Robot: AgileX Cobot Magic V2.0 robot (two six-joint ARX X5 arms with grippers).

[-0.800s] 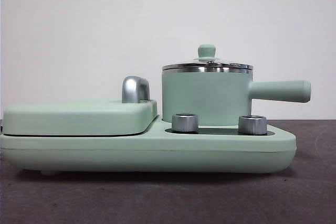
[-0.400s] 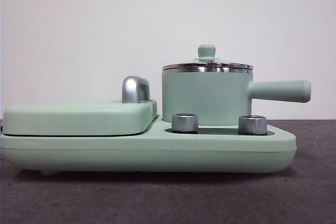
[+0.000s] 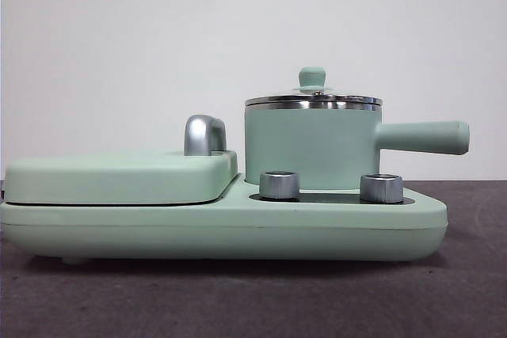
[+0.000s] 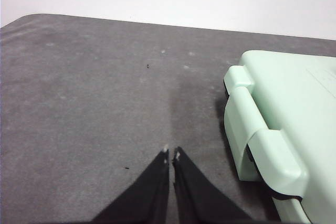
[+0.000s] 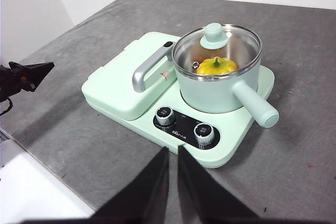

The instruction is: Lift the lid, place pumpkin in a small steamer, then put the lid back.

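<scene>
The round clear glass lid [image 5: 217, 43] with its chrome rim and small mint-green knob sat squarely on the small mint-green cylindrical steamer pot [image 5: 218, 90], and through the glass the glossy yellow-orange ribbed pumpkin [image 5: 216, 66] with its green stem lay inside the pot. Judging from that, all three steps of the task looked done, with nothing left to grasp.

The pot stood on the right part of the mint-green cooker base [image 3: 238, 231], behind two chrome dials [image 3: 280, 185], its long straight handle [image 3: 422, 137] pointing right in the front view. The wide flat mint-green cover [image 3: 119, 177] with its chrome handle [image 3: 203, 134] occupied the left part.

The right claw [image 5: 172, 151] hung high and well back from the cooker, on its near side, clenched on nothing, its jaws almost touching. The pot lay ahead of and below it, and this arm seemed the nearer of the two to the lid knob. The left claw [image 4: 171, 153] was likewise clenched and empty, poised low over bare dark grey table [image 4: 89, 103] just beside the cover's hinged end, well apart from the pot. Neither arm showed in the front view, so both seemed to be waiting clear of the work.
</scene>
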